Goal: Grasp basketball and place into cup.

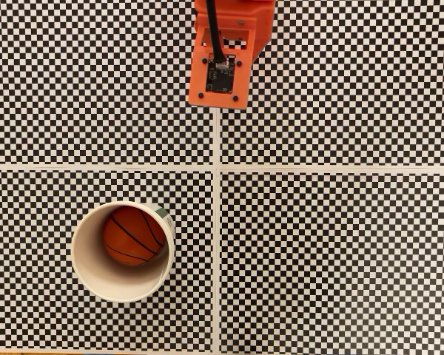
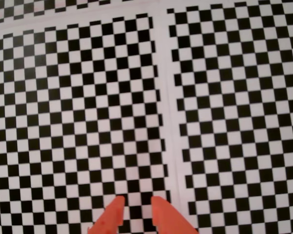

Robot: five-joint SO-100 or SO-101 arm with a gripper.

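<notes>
Fixed view, seen from above. The bench is covered edge to edge by black-and-white checkerboard sheets, divided by one white horizontal seam and one white vertical seam that cross below the arm. The cup stands upright in the lower-left sheet, well apart from the end effector and below and to the left of it in this view. The basketball lies inside the cup, resting against the far-right part of its inner wall, black seam lines showing. A strip of green print is visible on the cup's outer wall at upper right. At top centre, the orange arm housing carries an exposed circuit board and a black cable.

Wrist view. The end effector enters from the lower edge; its two orange fingertips are slightly parted, with checkerboard visible between them and nothing held. The vertical white seam runs just right of the tips.
</notes>
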